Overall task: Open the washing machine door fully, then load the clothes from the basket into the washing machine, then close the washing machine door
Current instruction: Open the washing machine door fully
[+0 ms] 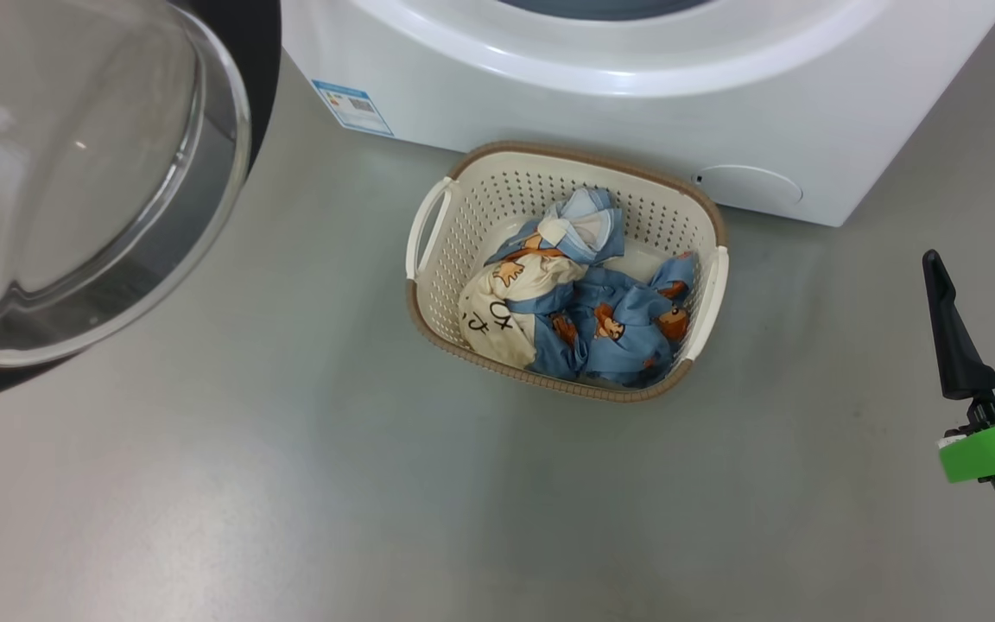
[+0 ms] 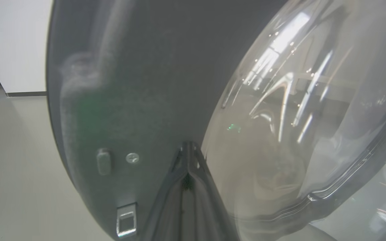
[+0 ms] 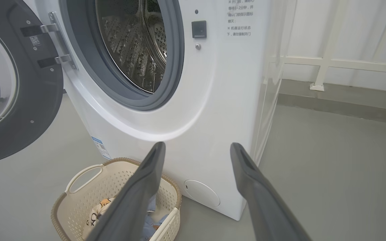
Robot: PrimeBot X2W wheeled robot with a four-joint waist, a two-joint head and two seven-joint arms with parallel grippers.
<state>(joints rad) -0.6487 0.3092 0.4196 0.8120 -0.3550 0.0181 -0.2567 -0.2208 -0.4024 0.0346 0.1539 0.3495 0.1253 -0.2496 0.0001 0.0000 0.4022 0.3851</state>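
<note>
As one basket [image 1: 497, 200] holds clothes [image 1: 586, 313], one door [image 1: 74, 173] stands open.

drum mouth [image 3: 136, 50] unobstructed | door [image 3: 42, 110] swung aside, perhaps fully | basket [image 1: 497, 186] open-topped

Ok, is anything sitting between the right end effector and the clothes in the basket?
Nothing visible. The clothes lie uncovered in the open-topped basket, and just floor lies between it and the open right end effector.

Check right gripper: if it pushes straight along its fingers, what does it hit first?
Most likely the washing machine: its white front panel below the drum opening shows in the gap between the fingers of the open right gripper. The basket sits lower, left of that line. Depth is unclear.
</note>
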